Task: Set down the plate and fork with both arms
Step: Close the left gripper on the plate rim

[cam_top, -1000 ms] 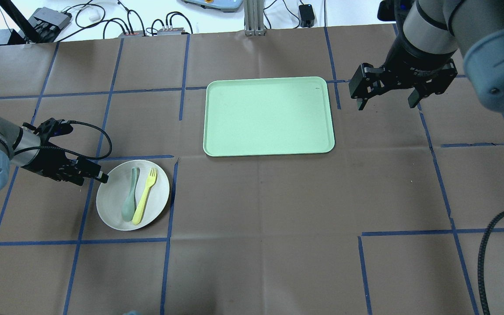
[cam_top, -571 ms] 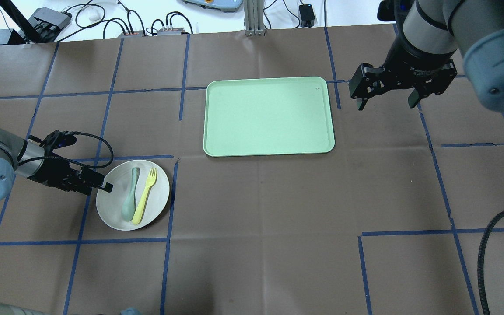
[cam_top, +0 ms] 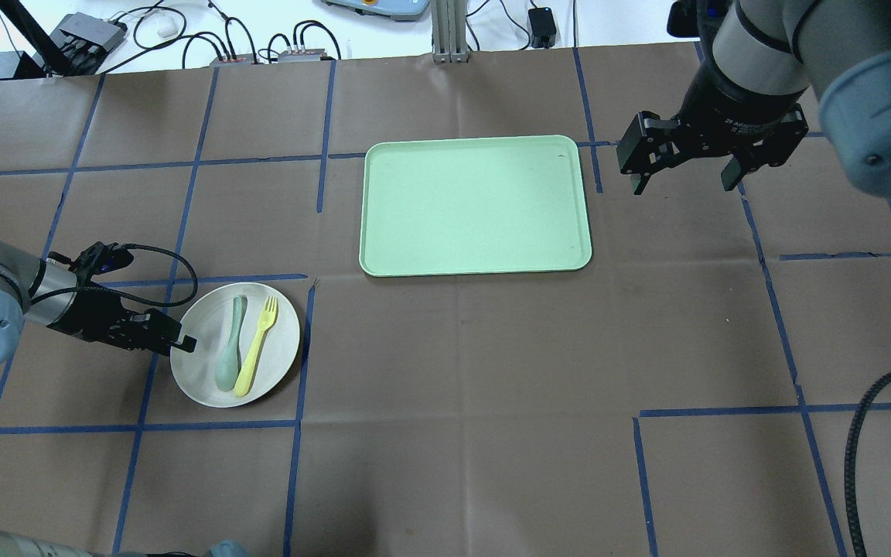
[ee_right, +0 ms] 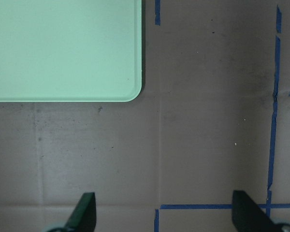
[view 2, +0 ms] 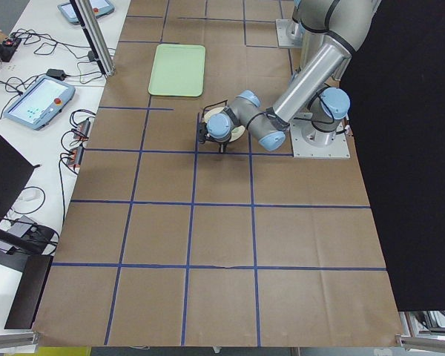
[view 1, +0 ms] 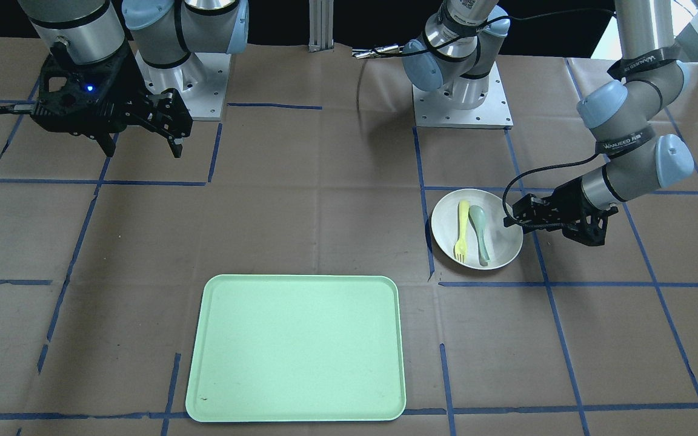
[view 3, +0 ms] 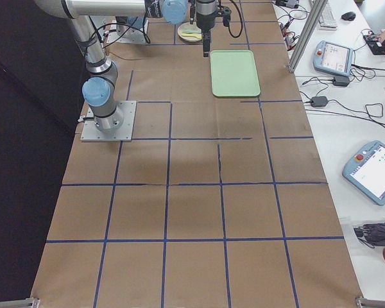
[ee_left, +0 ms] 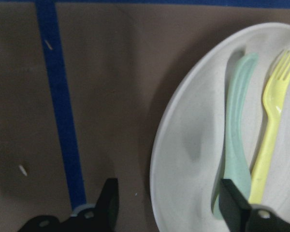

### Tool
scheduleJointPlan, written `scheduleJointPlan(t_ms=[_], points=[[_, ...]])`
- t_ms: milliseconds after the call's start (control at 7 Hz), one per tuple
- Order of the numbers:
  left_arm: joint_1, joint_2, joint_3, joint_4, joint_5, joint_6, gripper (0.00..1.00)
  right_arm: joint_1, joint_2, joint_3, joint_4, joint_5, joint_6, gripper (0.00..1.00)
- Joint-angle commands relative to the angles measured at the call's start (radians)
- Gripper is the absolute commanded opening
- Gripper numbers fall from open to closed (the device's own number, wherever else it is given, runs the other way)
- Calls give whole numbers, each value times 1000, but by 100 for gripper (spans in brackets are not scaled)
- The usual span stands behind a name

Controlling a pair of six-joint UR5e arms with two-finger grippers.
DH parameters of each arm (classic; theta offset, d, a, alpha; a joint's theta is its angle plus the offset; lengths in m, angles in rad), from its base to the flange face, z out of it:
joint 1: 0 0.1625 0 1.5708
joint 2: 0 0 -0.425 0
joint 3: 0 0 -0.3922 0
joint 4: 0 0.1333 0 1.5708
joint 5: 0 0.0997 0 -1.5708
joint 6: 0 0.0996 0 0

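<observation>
Plate [cam_top: 279, 352] — where is it?
> Flat on the table [cam_top: 453, 348], on the robot's left side, in the half nearer the robot. It sits between blue tape [cam_top: 213, 425] lines and is well apart from the tray [cam_top: 476, 205].

Fork?
> The fork [cam_top: 257, 346] lies on the plate with its tines pointing away from the robot. The spoon [cam_top: 229, 348] lies alongside it, on the side facing the left arm. The fork's handle end is right against the spoon's bowl. Neither is gripped.

Left end effector?
> The left end effector [cam_top: 176, 340] is low at the plate's rim, on the side away from the tray. The jaws are spread and straddle the rim. In the wrist view, one finger [ee_left: 108, 205] is over bare table outside the plate. The other finger [ee_left: 234, 208] is inside, over the plate surface near the spoon's bowl. The gap is much wider than the rim, so nothing is clamped. I cannot tell whether either finger touches the plate.

Right end effector?
> The right end effector [cam_top: 681, 182] is on the far right side, fingers pointing down, with the jaws wide apart and nothing between them. It hangs over bare table just beside the tray's right edge. Its wrist view shows one rounded tray corner at upper left and taped table under the fingers.

Tray state?
> It is mint green and rectangular, lying flat mid-table with its long side across the table.
</observation>
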Motion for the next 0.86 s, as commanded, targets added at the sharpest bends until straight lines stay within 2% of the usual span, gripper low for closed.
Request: scheduleJointPlan(t_ms=[0, 286, 429, 571, 714], points=[[1, -4, -1, 0, 0, 1, 51, 2, 0, 0, 0, 0, 0, 100], [8, -50, 7, 19, -2, 3, 37, 0, 0, 0, 0, 0, 0, 100], [14, -38, 2, 20, -2, -9, 25, 0, 0, 0, 0, 0, 0, 100], [15, -35, 2, 20, 0, -11, 8, 0, 0, 0, 0, 0, 0, 100], [15, -29, 1, 20, -2, -13, 0, 0, 0, 0, 0, 0, 0, 100]])
